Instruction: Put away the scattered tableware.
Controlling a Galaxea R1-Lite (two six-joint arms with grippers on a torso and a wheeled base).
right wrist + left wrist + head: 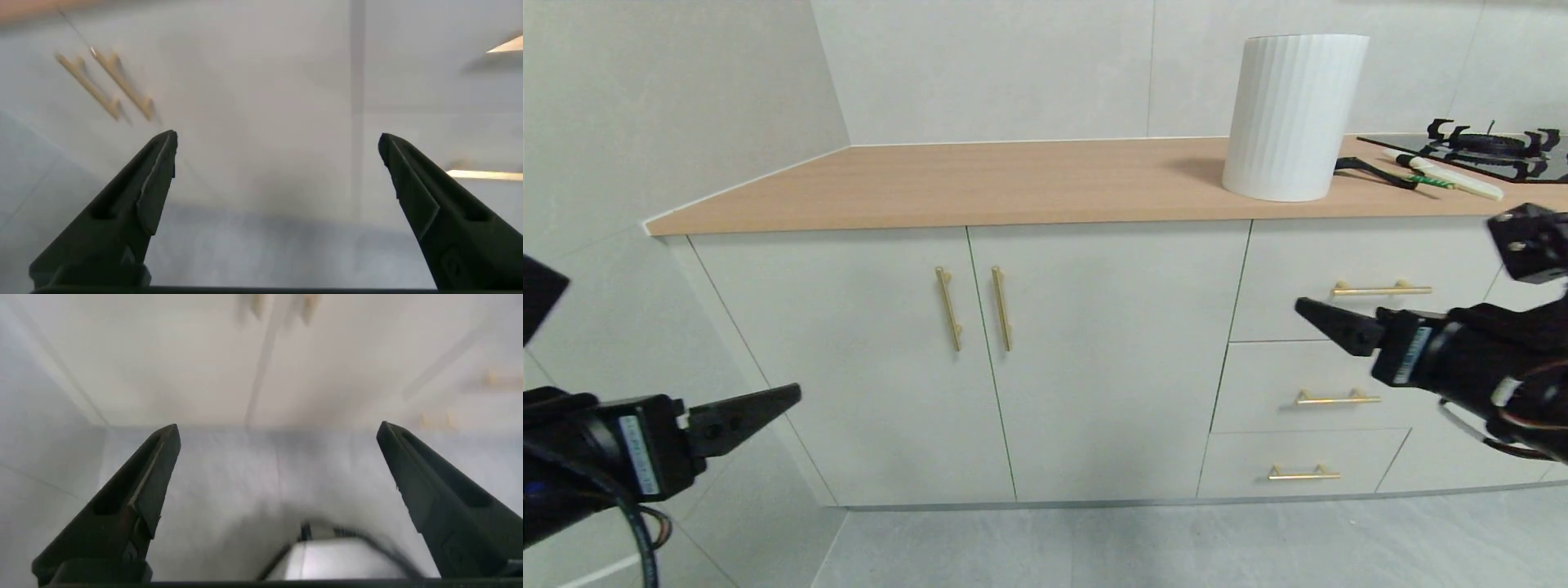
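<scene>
A tall white ribbed holder (1294, 114) stands on the wooden countertop (980, 184), right of the middle. Just to its right lie scattered utensils: a black-handled one (1372, 171) and a cream-handled one with green marks (1450, 179). My left gripper (784, 396) hangs low at the left, in front of the cabinet, well below the counter. In the left wrist view it (278, 433) is open with nothing between its fingers, over the floor. My right gripper (1308, 311) is at drawer height on the right, and in the right wrist view it (278, 139) is open and empty.
A black gas burner (1494, 145) sits at the counter's far right. Below are two cabinet doors with gold handles (974, 308) and three drawers (1380, 288). A tiled wall closes the left side. Grey floor lies in front.
</scene>
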